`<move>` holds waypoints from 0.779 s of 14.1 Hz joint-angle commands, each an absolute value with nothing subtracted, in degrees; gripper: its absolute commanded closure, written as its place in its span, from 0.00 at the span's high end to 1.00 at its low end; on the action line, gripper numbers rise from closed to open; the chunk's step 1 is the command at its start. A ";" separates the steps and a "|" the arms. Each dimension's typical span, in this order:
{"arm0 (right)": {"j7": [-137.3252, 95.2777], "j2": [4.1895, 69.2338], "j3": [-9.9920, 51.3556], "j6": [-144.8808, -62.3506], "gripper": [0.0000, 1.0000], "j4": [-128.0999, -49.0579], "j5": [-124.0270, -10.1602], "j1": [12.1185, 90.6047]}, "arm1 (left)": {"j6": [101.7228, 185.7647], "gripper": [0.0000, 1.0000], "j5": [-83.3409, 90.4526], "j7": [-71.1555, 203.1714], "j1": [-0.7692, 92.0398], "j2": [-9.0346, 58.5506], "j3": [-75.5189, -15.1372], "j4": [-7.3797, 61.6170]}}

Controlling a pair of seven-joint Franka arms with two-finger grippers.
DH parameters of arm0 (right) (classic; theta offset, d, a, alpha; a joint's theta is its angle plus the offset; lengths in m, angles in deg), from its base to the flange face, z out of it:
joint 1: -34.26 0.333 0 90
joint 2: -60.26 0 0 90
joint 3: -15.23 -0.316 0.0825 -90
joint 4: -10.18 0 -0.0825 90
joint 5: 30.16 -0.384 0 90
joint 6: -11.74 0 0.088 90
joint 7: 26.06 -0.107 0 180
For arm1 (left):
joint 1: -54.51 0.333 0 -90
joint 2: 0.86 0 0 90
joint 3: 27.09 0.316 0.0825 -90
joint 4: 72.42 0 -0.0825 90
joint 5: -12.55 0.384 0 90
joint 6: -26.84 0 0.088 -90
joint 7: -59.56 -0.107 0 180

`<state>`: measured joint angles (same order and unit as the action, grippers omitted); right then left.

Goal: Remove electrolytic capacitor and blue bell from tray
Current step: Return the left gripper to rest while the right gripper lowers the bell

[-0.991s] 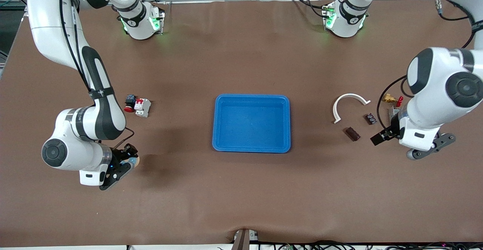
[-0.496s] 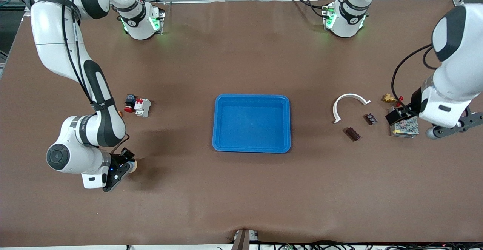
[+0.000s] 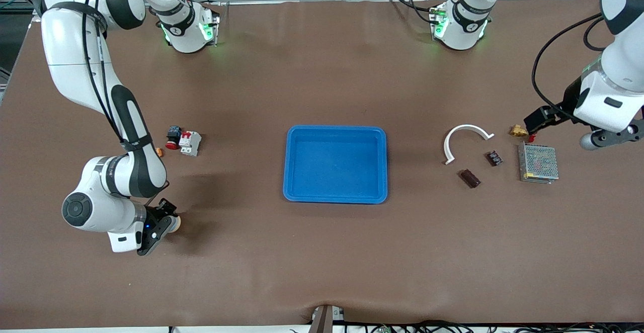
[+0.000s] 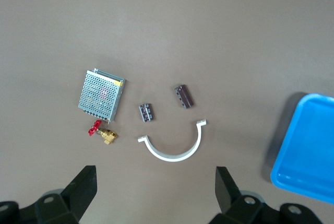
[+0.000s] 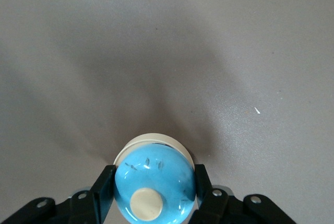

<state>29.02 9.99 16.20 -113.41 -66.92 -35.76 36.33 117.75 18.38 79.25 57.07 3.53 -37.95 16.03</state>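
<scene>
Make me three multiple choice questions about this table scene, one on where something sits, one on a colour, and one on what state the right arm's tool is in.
1. Where does the white curved strip lie?
A. inside the tray
B. on the table between the tray and the metal mesh box
C. beside the red and white switch

2. What colour is the tray?
A. blue
B. green
C. white

3. What is the right tool doing?
A. open over the tray
B. shut on the bell
C. open and empty

Answers:
1. B: the front view shows the strip on bare table, with the tray toward the right arm's end and the metal mesh box toward the left arm's end.
2. A: its rim and floor are plainly blue.
3. B: the right wrist view shows both fingers pressed against the blue bell.
</scene>
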 commanded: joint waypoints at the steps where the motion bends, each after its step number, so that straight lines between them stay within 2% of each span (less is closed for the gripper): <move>1: 30.11 9.55 15.32 -114.12 0.49 -66.55 -35.52 35.58 | 116.05 1.00 15.80 74.69 57.23 0.29 -36.76 16.70; 7: 29.93 9.11 15.32 -114.29 0.50 -66.55 -36.05 35.41 | 113.07 1.00 13.43 66.50 56.88 -3.15 -32.98 18.11; 9: 29.76 9.02 15.32 -114.29 0.54 -66.55 -36.05 35.41 | 112.98 1.00 12.73 66.59 57.23 -2.88 -32.98 18.02; 10: 29.75 9.02 15.32 -114.29 0.70 -66.55 -36.14 35.41 | 112.98 1.00 12.72 66.68 57.15 -2.88 -33.15 18.11; 11: 29.23 9.02 15.32 -114.21 1.00 -66.55 -36.22 35.41 | 112.89 1.00 12.72 66.85 57.23 -2.97 -33.15 18.20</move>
